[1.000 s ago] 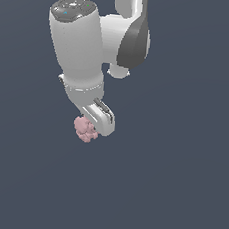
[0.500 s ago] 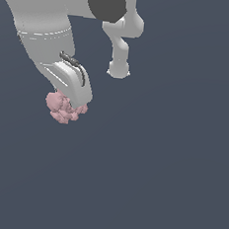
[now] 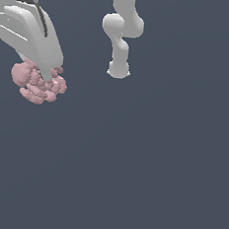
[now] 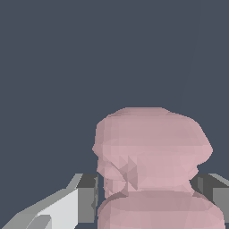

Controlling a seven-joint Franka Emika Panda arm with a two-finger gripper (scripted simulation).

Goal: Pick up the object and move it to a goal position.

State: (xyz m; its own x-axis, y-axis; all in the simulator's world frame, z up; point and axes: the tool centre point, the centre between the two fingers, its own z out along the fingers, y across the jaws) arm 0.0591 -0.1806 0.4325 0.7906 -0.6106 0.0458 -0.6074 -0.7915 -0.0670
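Transport is the step you are carrying out: the white arm's jaws are pinching the small pale-pink lumpy clump of rounded lobes [image 3: 37, 83] between them, at the exterior view's upper left. You should be moving smoothly, avoiding jerks, keeping the squeeze constant until reaching the goal.

A flat, dark slate-blue backdrop [image 3: 169, 181] spreads below and to every side of the gripper [image 3: 43, 77] in the exterior view, even in tone throughout. In the wrist view the same backdrop [image 4: 53, 67] lies beyond the gripper. Whether it is floor or wall cannot be told.
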